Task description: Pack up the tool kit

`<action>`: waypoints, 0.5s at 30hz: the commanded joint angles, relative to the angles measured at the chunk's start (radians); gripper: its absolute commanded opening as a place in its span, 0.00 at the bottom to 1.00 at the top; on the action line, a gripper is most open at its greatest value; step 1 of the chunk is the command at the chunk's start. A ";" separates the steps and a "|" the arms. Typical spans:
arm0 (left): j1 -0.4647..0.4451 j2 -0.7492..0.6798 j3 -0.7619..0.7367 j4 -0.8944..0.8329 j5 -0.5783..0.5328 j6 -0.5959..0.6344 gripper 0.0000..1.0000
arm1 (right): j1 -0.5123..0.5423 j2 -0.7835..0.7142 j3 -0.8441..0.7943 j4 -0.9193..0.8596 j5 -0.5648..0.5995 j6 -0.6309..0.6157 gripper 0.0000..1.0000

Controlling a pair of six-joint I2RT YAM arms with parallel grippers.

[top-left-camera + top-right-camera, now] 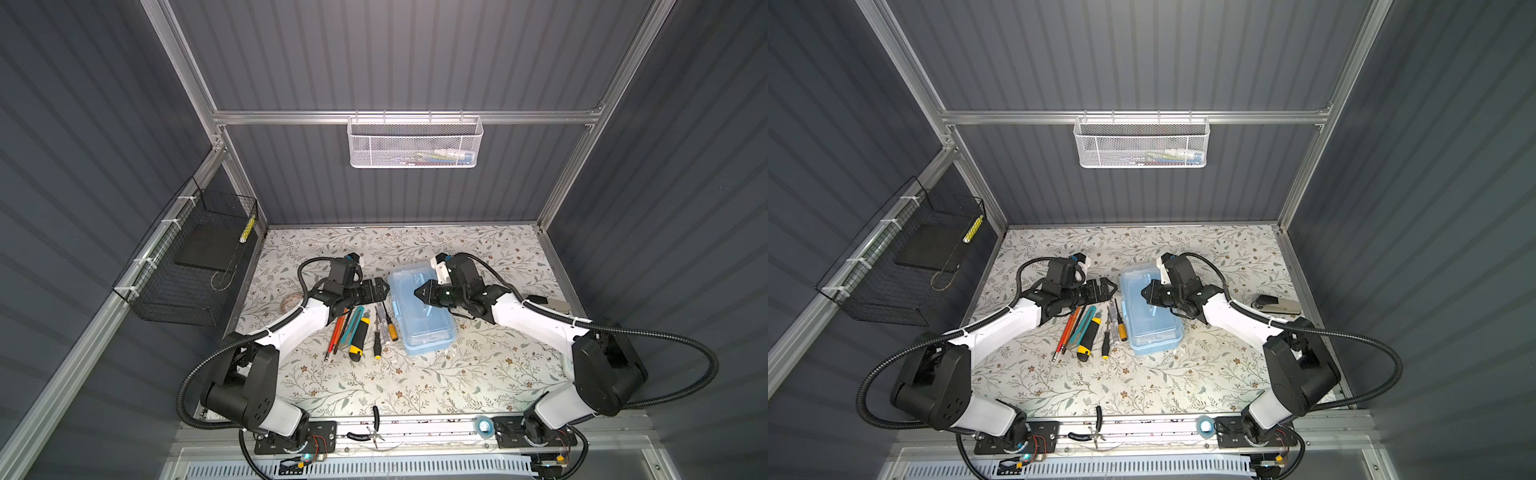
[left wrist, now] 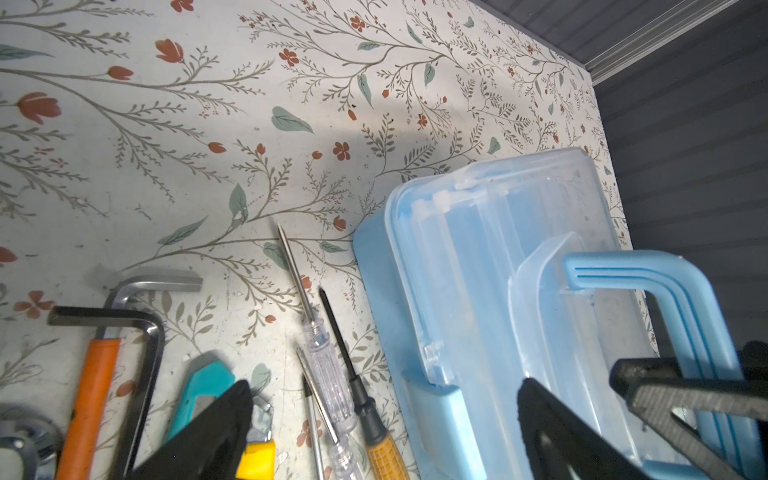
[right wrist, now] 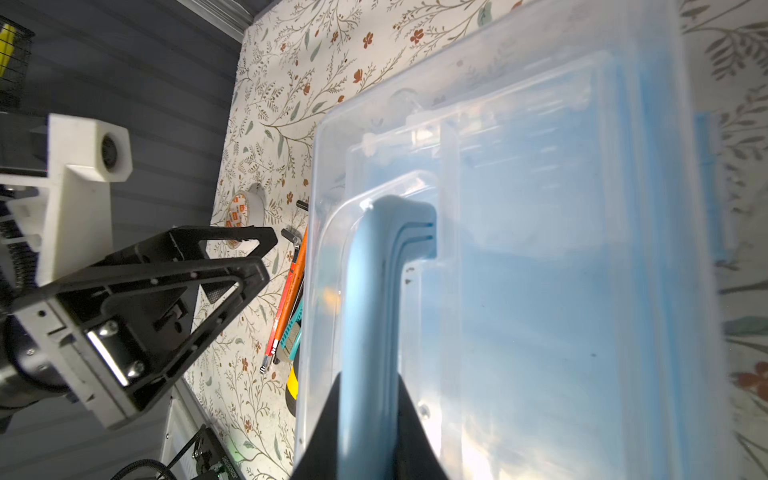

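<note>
While the right gripper point(image 3: 368, 388) is closed on the blue handle point(image 3: 374, 291) of the single case point(image 1: 419, 316), whose long side runs away from the robot, the left gripper point(image 1: 381, 289) stands wide open, empty, just left of it. Two knives point(image 1: 360, 336) and two hex keys point(image 2: 91, 313) lie further left. The print on the tape roll point(image 3: 245, 212) is unreadable.

Counted: one light-blue plastic case point(image 1: 424, 334) with a clear lid, four slim screwdrivers point(image 2: 328, 365), two utility knives, one teal point(image 1: 354, 322) and one yellow-and-black point(image 1: 360, 338), and one pair of black-handled pliers point(image 1: 375, 417). The left wrist view shows two L-shaped metal hex keys point(image 2: 104, 313).
</note>
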 commanded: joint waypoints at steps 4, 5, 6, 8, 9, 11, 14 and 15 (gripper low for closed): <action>-0.009 0.019 0.045 -0.015 0.004 0.021 0.99 | -0.082 -0.067 -0.064 0.049 -0.120 0.031 0.00; -0.009 0.019 0.050 -0.013 0.009 0.018 0.99 | -0.104 -0.083 -0.079 0.068 -0.147 0.045 0.00; -0.009 0.019 0.054 -0.008 0.019 0.016 0.99 | -0.125 -0.099 -0.090 0.085 -0.173 0.058 0.00; -0.009 0.018 0.065 0.003 0.044 0.006 0.98 | -0.169 -0.139 -0.115 0.116 -0.237 0.082 0.00; -0.009 0.019 0.071 0.008 0.056 0.002 0.98 | -0.193 -0.156 -0.124 0.128 -0.264 0.095 0.00; -0.011 0.018 0.081 0.025 0.088 -0.013 0.98 | -0.239 -0.191 -0.145 0.162 -0.334 0.127 0.00; -0.011 0.019 0.092 0.052 0.131 -0.041 0.97 | -0.299 -0.225 -0.179 0.241 -0.439 0.192 0.00; -0.012 0.019 0.094 0.062 0.158 -0.050 0.97 | -0.312 -0.233 -0.189 0.269 -0.468 0.211 0.00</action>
